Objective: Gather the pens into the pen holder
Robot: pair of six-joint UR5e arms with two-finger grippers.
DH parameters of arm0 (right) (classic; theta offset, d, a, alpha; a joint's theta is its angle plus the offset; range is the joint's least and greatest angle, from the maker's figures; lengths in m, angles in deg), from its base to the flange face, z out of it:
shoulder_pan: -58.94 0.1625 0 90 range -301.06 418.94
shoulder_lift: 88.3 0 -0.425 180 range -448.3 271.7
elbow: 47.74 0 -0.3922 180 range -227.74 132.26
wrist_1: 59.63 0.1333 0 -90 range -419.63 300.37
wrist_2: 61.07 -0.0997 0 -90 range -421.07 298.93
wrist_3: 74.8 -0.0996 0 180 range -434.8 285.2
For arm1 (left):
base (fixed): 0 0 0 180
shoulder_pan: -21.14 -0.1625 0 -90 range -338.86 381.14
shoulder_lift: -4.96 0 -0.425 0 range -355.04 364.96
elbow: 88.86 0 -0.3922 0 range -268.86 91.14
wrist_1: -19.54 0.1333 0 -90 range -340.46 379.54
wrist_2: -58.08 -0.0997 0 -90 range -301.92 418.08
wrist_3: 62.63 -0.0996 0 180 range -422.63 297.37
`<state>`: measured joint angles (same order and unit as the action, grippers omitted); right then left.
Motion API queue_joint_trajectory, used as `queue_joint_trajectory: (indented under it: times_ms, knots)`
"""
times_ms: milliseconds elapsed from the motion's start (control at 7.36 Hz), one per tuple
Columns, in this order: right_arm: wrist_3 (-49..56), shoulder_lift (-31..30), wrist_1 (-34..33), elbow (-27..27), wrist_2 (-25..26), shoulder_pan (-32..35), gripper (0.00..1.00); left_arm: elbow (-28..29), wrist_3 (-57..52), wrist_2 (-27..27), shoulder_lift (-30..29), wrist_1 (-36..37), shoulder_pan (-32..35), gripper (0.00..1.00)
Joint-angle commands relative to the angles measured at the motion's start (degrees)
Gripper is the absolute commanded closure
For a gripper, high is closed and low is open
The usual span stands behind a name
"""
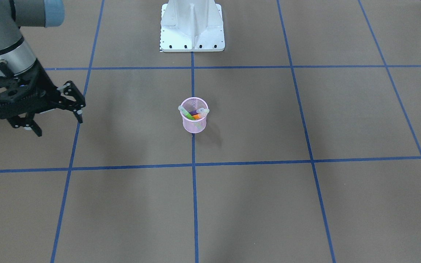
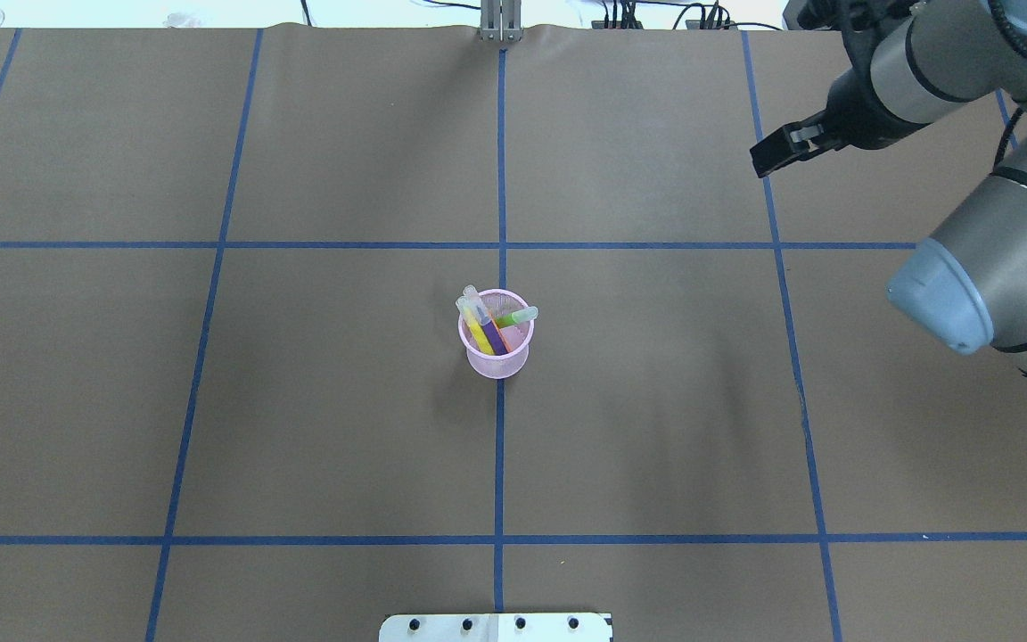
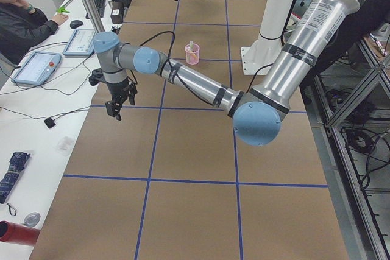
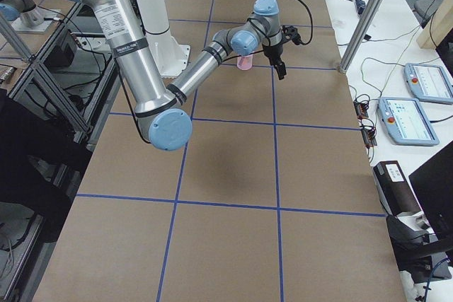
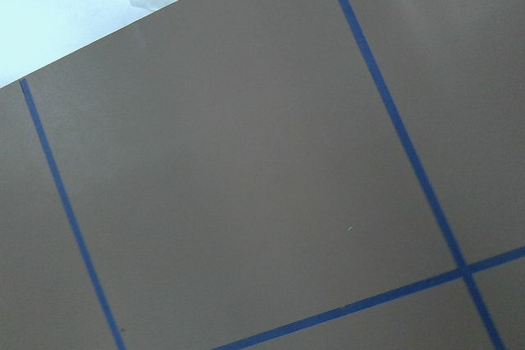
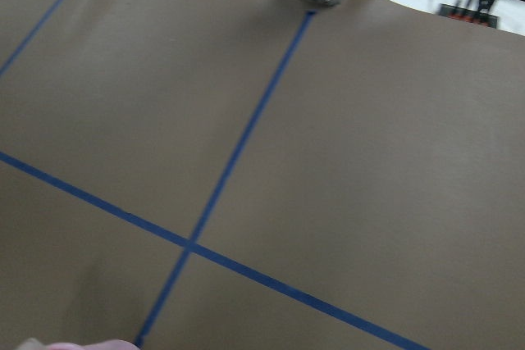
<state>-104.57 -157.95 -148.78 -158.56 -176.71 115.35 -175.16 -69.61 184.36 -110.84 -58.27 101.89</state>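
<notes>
The right claw [image 1: 59,125] hangs released, fingers spread with nothing between them, above the surface [image 1: 122,204] and well apart from the pen holder [image 1: 194,124]. The left claw [image 3: 116,106] hangs near the surface's far edge on the robot's left side; it is released. The pink mesh pen holder stands upright on the central blue tape line [image 1: 195,204]. The green pen [image 1: 185,113], purple pen [image 1: 195,111] and orange pen [image 1: 198,116] all lean inside it, with their caps poking over the rim.
</notes>
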Motion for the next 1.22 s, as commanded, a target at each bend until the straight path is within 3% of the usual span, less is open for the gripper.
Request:
queue_joint_trajectory:
  times_ms: [0, 272, 407, 679, 1086]
  knots:
    - [2.2, -7.1, 0.3, 3.3, 1.2, 1.9, 0.0, 0.4, 8.1, -0.1, 4.2, -7.2, 1.8, 0.0]
    - [2.1, -8.4, 0.1, 7.9, 1.6, 4.2, 0.0, 0.8, 8.3, -0.1, 9.2, -13.6, 1.6, 0.0]
    - [2.0, -8.5, 0.0, 7.9, -1.6, 5.6, 0.0, 0.7, 8.0, 0.2, 11.0, -14.2, 1.7, 0.0]
    - [2.8, -8.8, 0.2, 12.6, -17.4, 17.1, 0.0, 0.5, 7.3, 0.7, 12.4, -13.6, 4.2, 0.0]
    - [16.4, -14.8, -0.1, 15.5, -20.3, 27.7, 0.0, 4.2, -3.0, 6.0, 15.8, -13.1, 12.0, 0.0]
